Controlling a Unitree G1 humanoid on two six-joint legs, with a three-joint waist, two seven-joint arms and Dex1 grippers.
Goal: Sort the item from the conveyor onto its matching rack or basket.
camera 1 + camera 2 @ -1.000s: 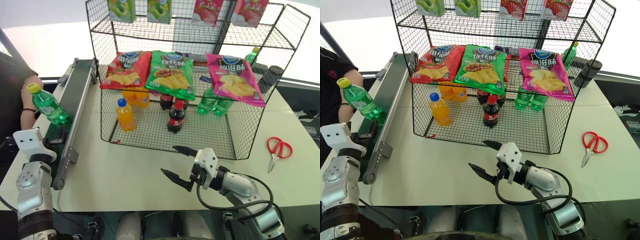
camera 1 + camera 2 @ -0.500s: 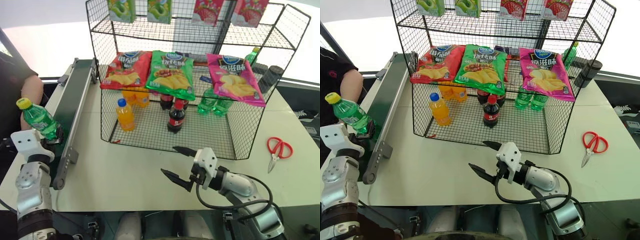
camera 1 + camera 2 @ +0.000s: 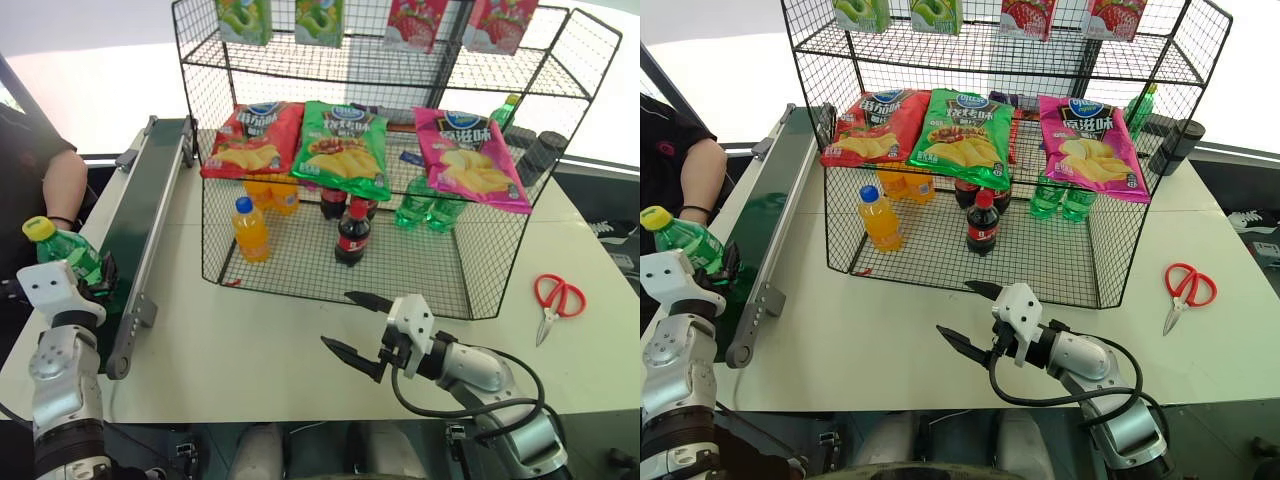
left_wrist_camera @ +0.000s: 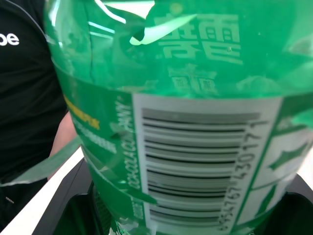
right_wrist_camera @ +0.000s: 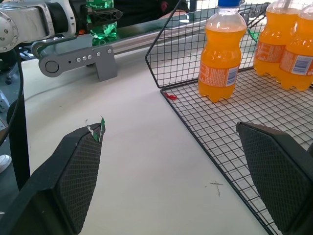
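The left gripper [image 3: 88,280] is pinching the bottle [image 3: 62,254] at nine o'clock over the conveyor [image 3: 150,200]; the right gripper [image 3: 356,325] is hanging spread.

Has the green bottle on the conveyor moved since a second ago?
Yes. The green bottle has travelled along the conveyor toward its near end, into the left gripper, which is shut on it.

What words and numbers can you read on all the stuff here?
"COCA-COLA COMPANY", running sideways on the label of the green bottle.
Large white Chinese characters sit higher on that label; I cannot read them surely.
Digits run beside the barcode, ending in "430171".
"be" in white on a person's black shirt, cut off at the edge.
The crisp bags carry Chinese brand names, too small to read.
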